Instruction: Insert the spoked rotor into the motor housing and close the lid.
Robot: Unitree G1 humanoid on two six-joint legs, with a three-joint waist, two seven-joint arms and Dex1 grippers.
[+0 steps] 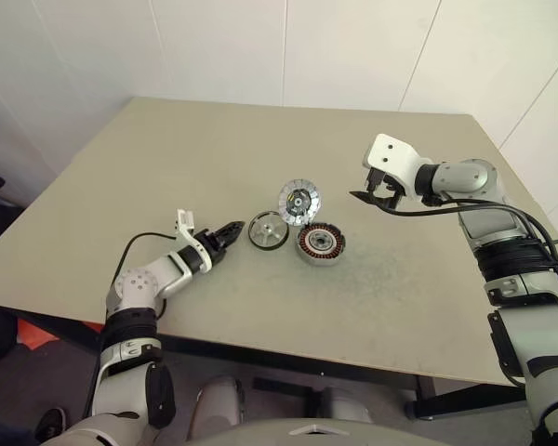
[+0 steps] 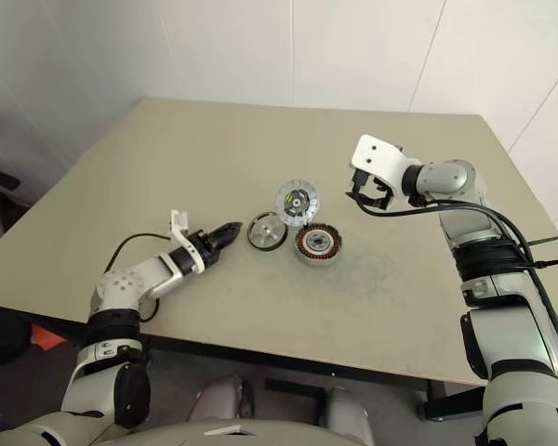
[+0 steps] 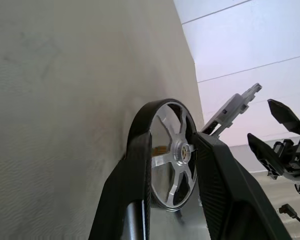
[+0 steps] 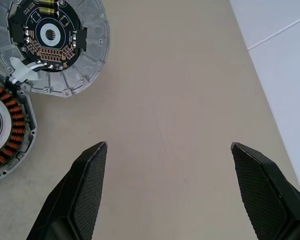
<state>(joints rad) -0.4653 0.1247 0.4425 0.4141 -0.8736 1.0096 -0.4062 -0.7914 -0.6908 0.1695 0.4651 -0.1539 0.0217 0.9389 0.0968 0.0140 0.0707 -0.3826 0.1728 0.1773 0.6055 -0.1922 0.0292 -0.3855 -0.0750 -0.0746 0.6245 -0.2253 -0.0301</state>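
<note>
1. On the beige table (image 1: 167, 167), the spoked rotor (image 1: 268, 229), the motor housing (image 1: 320, 243) and the lid (image 1: 298, 201) sit clustered near the middle.
2. The left gripper (image 1: 231, 231), just beside the rotor, has its part-shut fingers (image 3: 127, 200) pointing at the wheel, tips just short of its edge.
3. The right gripper (image 1: 376, 198) hovers above the table beside the lid, jaws wide apart and holding nothing.

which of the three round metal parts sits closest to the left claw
The spoked rotor, the leftmost of the three, right at the left claw tips. The motor housing with copper windings and the finned lid lie farther right.
</note>
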